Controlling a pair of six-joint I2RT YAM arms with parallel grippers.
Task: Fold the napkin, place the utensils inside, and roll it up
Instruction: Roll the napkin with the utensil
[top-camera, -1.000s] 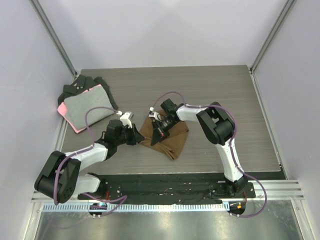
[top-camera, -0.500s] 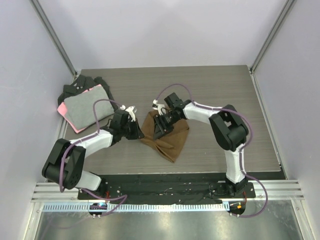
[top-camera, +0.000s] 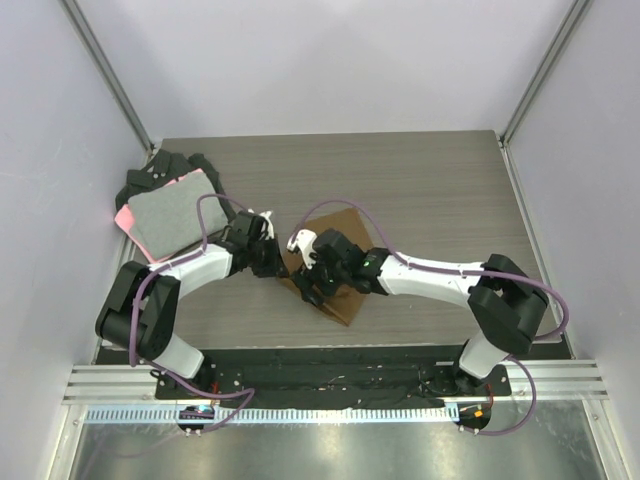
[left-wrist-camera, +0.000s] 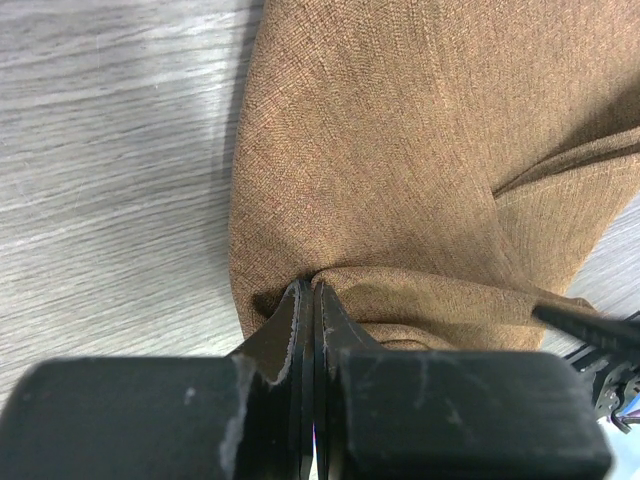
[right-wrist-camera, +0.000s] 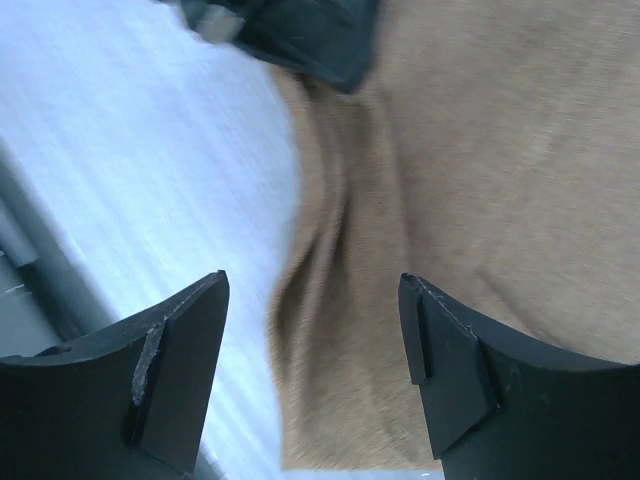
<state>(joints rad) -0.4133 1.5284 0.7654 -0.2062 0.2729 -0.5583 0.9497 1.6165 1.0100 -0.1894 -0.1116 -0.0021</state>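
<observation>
- The right gripper (top-camera: 308, 287) is seen over the near-left part of the napkin (top-camera: 340, 228). Its fingers (right-wrist-camera: 170, 370) are spread wide, and a creased edge of the brown fabric lies below the gap between them. Nothing is held.
- Whether those fingertips touch the fabric cannot be told from the blurred right wrist view.
- The napkin is laid on the wood-grain table (top-camera: 430, 190), a little left of the middle and between the two grippers. It is partly folded, and in the left wrist view one layer is seen lying across another.
- The left gripper (top-camera: 268, 258) is placed at the napkin's left edge. Its fingers (left-wrist-camera: 290, 320) are pressed together on a small raised fold of the fabric, so the cloth is pinched there.
- A dark shape at the top of the right wrist view, at the fabric's edge, is probably the left gripper.
- Farther back and to the left, well apart from the napkin, a grey cloth (top-camera: 172, 213) with a pink edge is seen. It rests partly on black cloths (top-camera: 150, 172) near the table's far-left corner.
</observation>
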